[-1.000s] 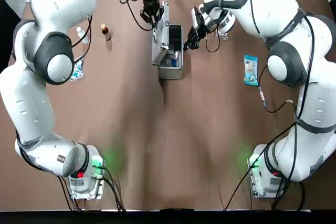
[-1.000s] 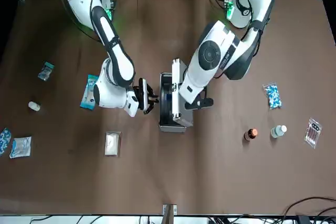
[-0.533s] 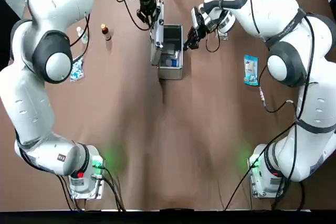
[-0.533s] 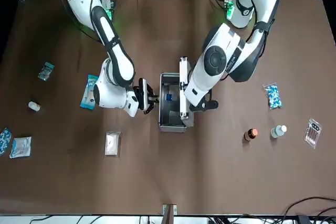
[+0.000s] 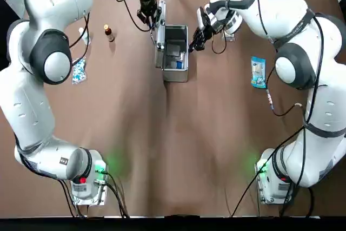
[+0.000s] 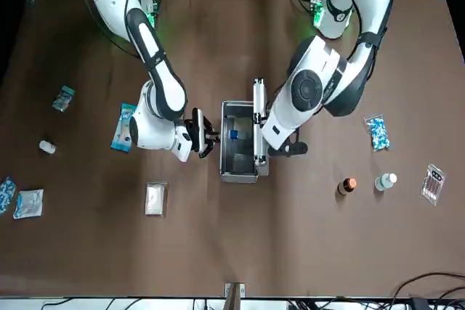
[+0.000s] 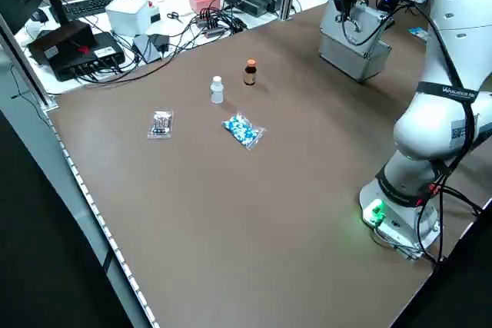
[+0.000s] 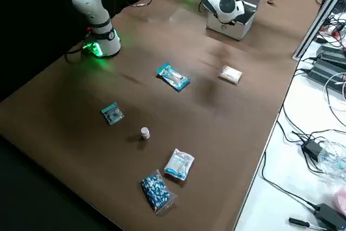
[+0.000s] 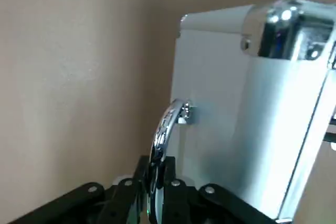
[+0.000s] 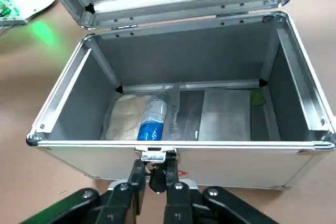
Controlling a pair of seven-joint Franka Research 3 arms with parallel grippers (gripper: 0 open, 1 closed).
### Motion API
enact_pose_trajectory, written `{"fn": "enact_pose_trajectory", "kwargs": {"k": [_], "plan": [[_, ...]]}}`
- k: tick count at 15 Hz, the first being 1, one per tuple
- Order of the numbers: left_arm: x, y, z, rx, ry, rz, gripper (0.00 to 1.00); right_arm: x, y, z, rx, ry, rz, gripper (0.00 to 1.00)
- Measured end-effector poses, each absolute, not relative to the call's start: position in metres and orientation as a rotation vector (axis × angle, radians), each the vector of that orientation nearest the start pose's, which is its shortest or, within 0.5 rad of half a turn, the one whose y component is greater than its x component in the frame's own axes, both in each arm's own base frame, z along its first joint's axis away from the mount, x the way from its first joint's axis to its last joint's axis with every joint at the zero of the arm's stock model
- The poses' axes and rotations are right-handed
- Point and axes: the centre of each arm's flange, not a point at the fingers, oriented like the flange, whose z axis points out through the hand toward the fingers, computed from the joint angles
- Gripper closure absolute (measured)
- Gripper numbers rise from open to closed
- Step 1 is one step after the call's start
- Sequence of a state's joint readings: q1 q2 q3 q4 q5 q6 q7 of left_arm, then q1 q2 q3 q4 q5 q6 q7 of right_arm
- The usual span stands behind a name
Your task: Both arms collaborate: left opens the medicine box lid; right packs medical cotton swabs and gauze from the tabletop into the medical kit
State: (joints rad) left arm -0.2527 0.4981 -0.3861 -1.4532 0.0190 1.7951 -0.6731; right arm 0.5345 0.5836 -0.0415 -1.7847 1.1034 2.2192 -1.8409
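At twelve o'clock from overhead, the left end effector (image 9: 156, 169) is pinching the handle (image 9: 160, 140) of the raised medicine box lid (image 5: 160, 36)! The right end effector (image 10: 155, 169) is meeting the medicine box's (image 10: 173, 163) front, its grip impossible to tell. Swabs (image 5: 258, 72) are lying at two o'clock, gauze (image 5: 230, 37) at one.

Left end effector (image 9: 155, 174) closed, right end effector (image 10: 156, 174) slanted down, both arms bent
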Motion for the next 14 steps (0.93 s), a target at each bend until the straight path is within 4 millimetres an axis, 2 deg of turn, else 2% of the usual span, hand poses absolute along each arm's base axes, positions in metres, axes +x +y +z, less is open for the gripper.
{"fn": "enact_pose_trajectory", "kwargs": {"k": [5,7,8,10,12,14], "plan": [[0.579,-0.347,0.397,-3.175,-0.111,0.337,0.82,0.561,0.337,0.227,-1.700,-1.697,-0.500,0.79],[0.586,-0.336,0.400,-3.165,-0.128,0.310,0.78,0.561,0.337,0.227,-1.700,-1.698,-0.498,0.79],[0.590,-0.327,0.403,-3.165,-0.141,0.297,0.74,0.561,0.337,0.227,-1.700,-1.698,-0.498,0.79],[0.598,-0.312,0.408,-3.170,-0.152,0.285,0.57,0.561,0.338,0.227,-1.699,-1.699,-0.498,0.79],[0.602,-0.303,0.409,-3.172,-0.155,0.281,0.54,0.561,0.338,0.227,-1.699,-1.700,-0.499,0.79],[0.605,-0.298,0.409,-3.172,-0.163,0.280,0.41,0.561,0.338,0.227,-1.698,-1.702,-0.499,0.79]]}}
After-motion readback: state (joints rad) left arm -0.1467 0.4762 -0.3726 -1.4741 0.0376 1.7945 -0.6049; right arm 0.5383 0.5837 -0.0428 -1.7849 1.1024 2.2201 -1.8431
